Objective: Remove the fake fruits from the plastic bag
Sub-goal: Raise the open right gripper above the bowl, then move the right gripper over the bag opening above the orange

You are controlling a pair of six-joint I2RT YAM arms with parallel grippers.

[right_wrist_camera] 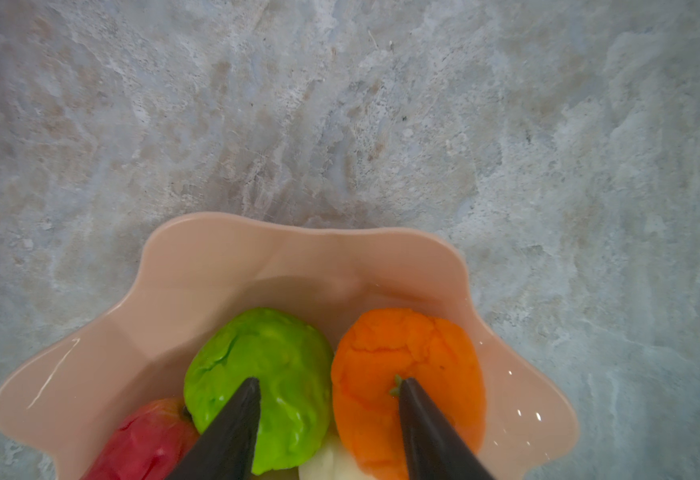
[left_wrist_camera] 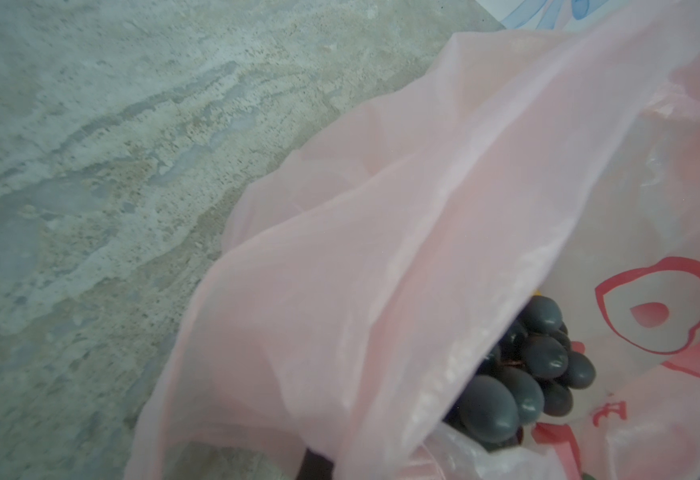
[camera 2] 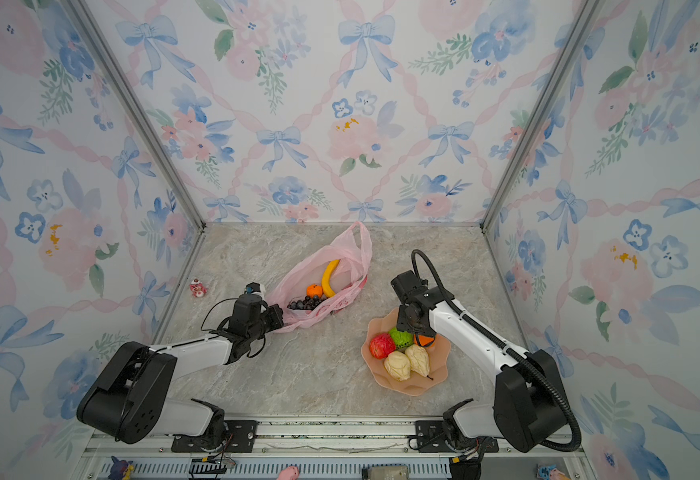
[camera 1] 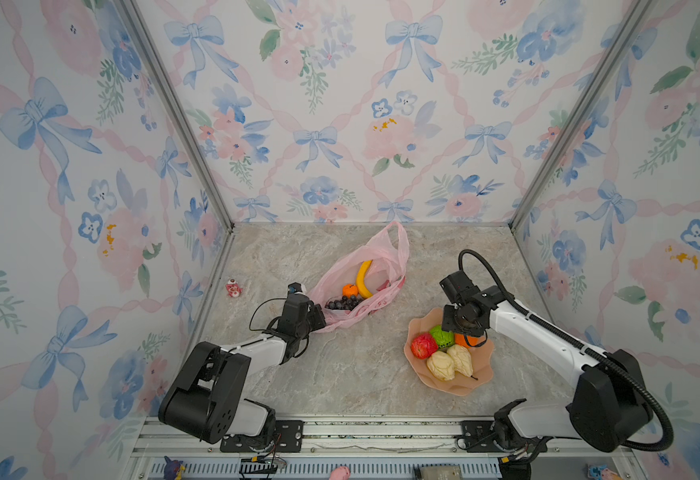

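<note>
Marbled grey-beige stone patterning covers the tabletop (camera 1: 360, 374), boxed in by walls (camera 1: 319, 124) papered with watercolour bows and flowers. Toward the back lies the plastic bag (camera 1: 396, 249), a thin, crinkled, translucent pink film with red prints, its mouth gaping toward the left arm. Inside it rest a curved, glossy yellow banana (camera 1: 363, 277), a small round orange (camera 1: 350, 289) and a grape bunch (camera 1: 343, 302) of smooth dark oval beads, which the left wrist view shows (left_wrist_camera: 522, 374) under a fold of the film. The left gripper (camera 1: 319, 322) is clenched at the bag's near rim and seems to pinch the film there, though the plastic hides its fingertips. To the right sits a glossy peach plate (camera 1: 464, 384) with a wavy scalloped rim. It holds a wrinkled red fruit (camera 1: 423, 345), a dimpled green round fruit (camera 1: 441, 336), a second orange (camera 1: 466, 340) and two lumpy pale-yellow pears (camera 1: 440, 365) lying side by side and touching. The right gripper (right_wrist_camera: 329, 382) hovers over the plate with its dark tapered fingers (right_wrist_camera: 231, 428) spread, one tip above the green round fruit, the other above the second orange, gripping nothing. Near the left wall, well apart from the bag, stands a tiny red-and-white figurine (camera 1: 233, 287).
</note>
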